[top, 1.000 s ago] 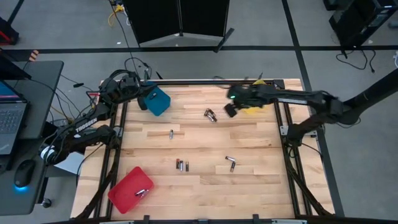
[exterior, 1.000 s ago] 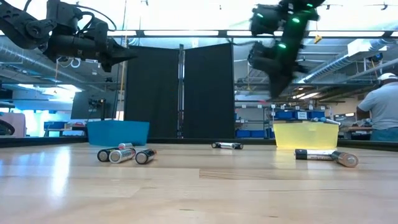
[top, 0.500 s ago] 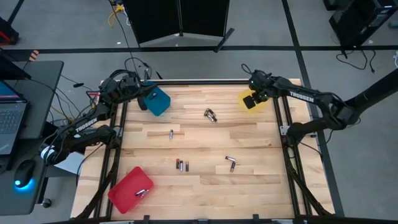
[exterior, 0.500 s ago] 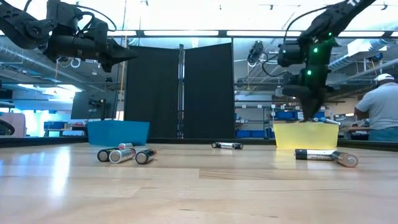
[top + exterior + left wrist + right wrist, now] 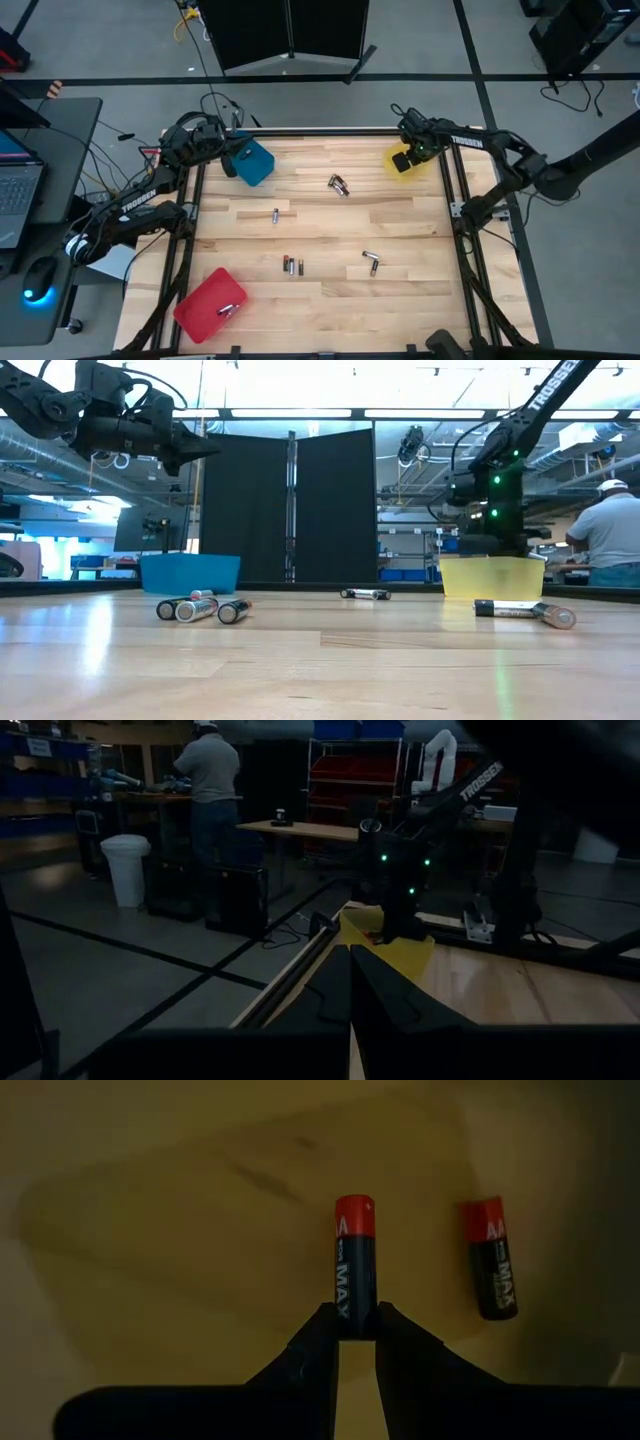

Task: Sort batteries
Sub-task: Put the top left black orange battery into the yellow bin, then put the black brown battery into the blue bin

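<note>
The right end effector [image 5: 357,1330] hangs directly over the yellow tray [image 5: 403,160], its two fingers clamped on a black AA battery with a red end [image 5: 356,1268], while a second battery of the same kind [image 5: 491,1258] lies on that tray's floor just beside the held one. Away from the yellow tray, across the wooden counter [image 5: 320,230], loose batteries [image 5: 338,185] lie scattered toward the red tray [image 5: 208,303]. The left end effector [image 5: 232,158] waits over the blue tray [image 5: 254,162] on the counter's opposite side from the yellow tray, fingers pressed together and holding nothing.
</note>
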